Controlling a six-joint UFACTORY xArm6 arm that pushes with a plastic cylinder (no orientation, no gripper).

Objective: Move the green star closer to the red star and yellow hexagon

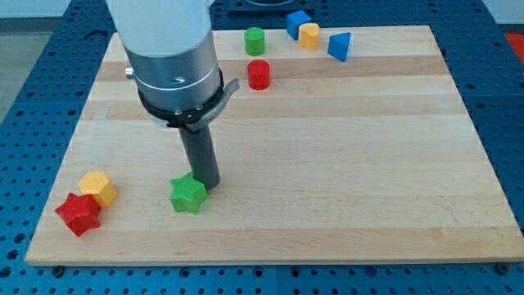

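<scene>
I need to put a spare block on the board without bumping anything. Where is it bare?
The view's right half of the board is bare below the blue triangle. Crowded: the view's bottom left, with red star, yellow hexagon, green star and my tip touching it.

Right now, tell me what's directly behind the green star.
My tip stands right behind the green star, at its upper-right edge. The rod hides the board there; actual contact can't be confirmed.

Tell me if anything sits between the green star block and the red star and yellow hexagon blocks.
Nothing visible does. My tip sits against the green star on its right in the view; bare wooden board separates it from the yellow hexagon and red star.
</scene>
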